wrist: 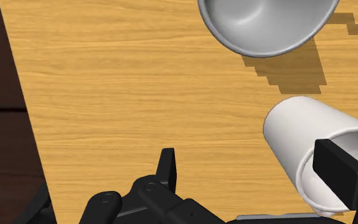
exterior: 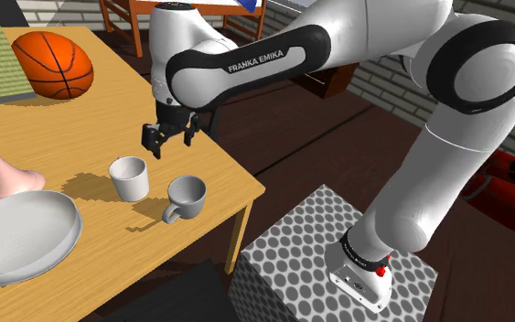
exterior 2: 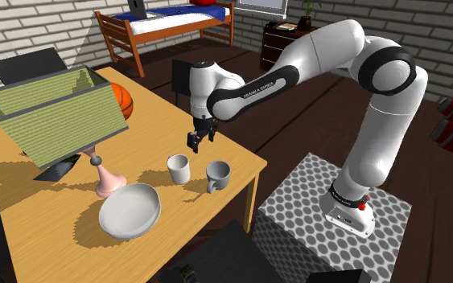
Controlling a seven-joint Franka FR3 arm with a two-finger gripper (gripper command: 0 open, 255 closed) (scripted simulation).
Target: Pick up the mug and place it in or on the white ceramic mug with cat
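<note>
Gripper (exterior: 170,139) hanging above the wooden table (exterior: 91,119), fingers spread wide with nothing between them, clear of both mugs. Grey mug (exterior: 187,196) upright on the tabletop near the edge closest to the stand (exterior: 328,265), handle turned toward the shoulder view's lower left. White mug (exterior: 129,177) upright just beside it, on the shoulder view's left, a narrow strip of bare wood between the two. In the second exterior view, gripper (exterior 2: 201,141) up and back from the white mug (exterior 2: 179,168) and the grey mug (exterior 2: 218,174).

From the wrist camera, grey mug (wrist: 266,25) out ahead of the open gripper (wrist: 254,172), white mug (wrist: 298,137) closer in and partly hidden behind one finger (wrist: 339,168); contact there impossible to judge.

Farther along the table, grey bowl (exterior: 22,236), pink object (exterior: 4,178) with a flared foot, and basketball (exterior: 54,64) toward the far end. Green-lined box (exterior 2: 55,112) tilted over that end in the second exterior view, bunk bed (exterior 2: 176,28) against the brick wall behind.
</note>
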